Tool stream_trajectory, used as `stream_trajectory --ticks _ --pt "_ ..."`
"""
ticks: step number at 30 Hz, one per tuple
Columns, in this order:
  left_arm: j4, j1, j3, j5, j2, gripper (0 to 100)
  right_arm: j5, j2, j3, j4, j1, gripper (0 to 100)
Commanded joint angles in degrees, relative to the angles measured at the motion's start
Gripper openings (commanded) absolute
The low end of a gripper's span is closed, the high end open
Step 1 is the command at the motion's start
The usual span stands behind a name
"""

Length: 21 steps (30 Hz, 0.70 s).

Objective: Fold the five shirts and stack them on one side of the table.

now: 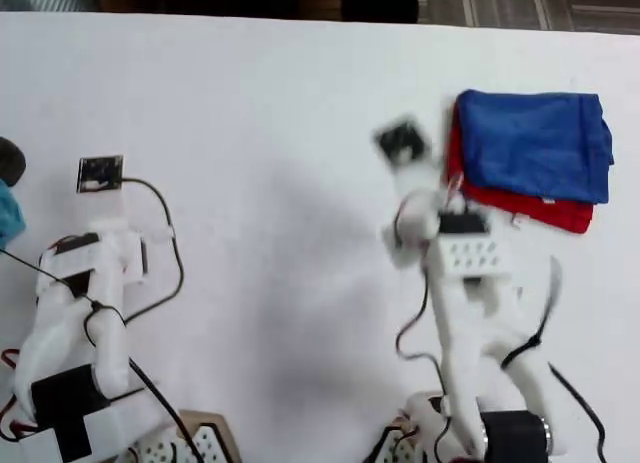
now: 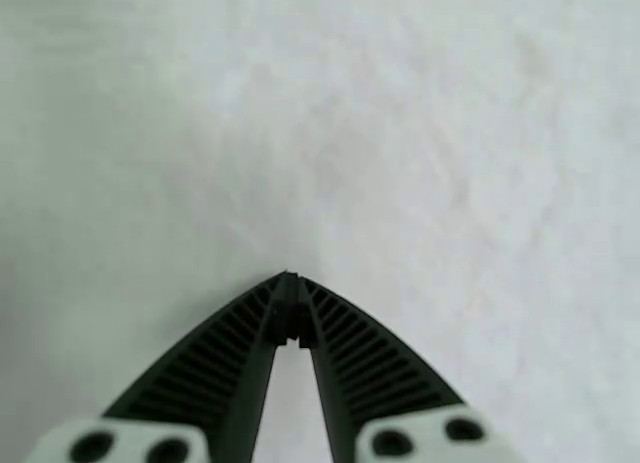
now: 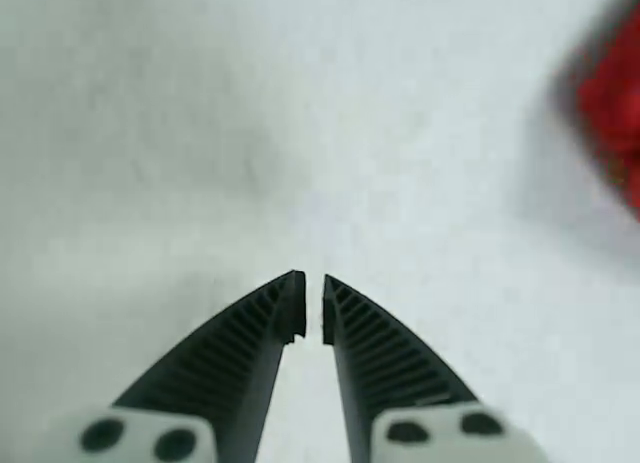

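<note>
Blue shirt (image 1: 535, 143) atop red shirt (image 1: 565, 213) — right side of table (image 1: 250, 113)

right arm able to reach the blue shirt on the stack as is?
Probably yes. The blue shirt lies uncovered on top of the red shirt, close beside the right gripper, with bare table between them.

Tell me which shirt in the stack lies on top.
The blue shirt; it lies over the red shirt, whose edge sticks out beneath it.
</note>
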Motion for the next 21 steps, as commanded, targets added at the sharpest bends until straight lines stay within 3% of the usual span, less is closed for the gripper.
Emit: stream_trajectory --ticks 1,5,9,12,17,21 --pt "-0.18 -1.93 -1.98 -0.18 -0.79 3 0.62 -3.03 10.29 -11.03 -0.22 12.5" --pt "9.23 -11.43 -11.82 -0.97 -0.70 3 0.44 -3.56 14.07 -16.57 -0.40 14.8" --pt "17.14 -22.68 -25.89 -13.89 -0.09 17 0.44 -3.30 14.15 -16.84 -0.57 14.9" --pt "15.74 -30.95 -32.13 -19.16 0.00 25 0.44 -3.21 14.24 -16.66 -0.57 14.9" --pt "7.82 -40.26 -37.41 -27.08 2.90 24 0.44 -3.21 14.33 -16.40 -0.66 14.9" --pt "4.04 -43.87 -44.79 -30.42 14.59 24 0.44 -3.21 14.42 -16.40 -0.66 14.9"
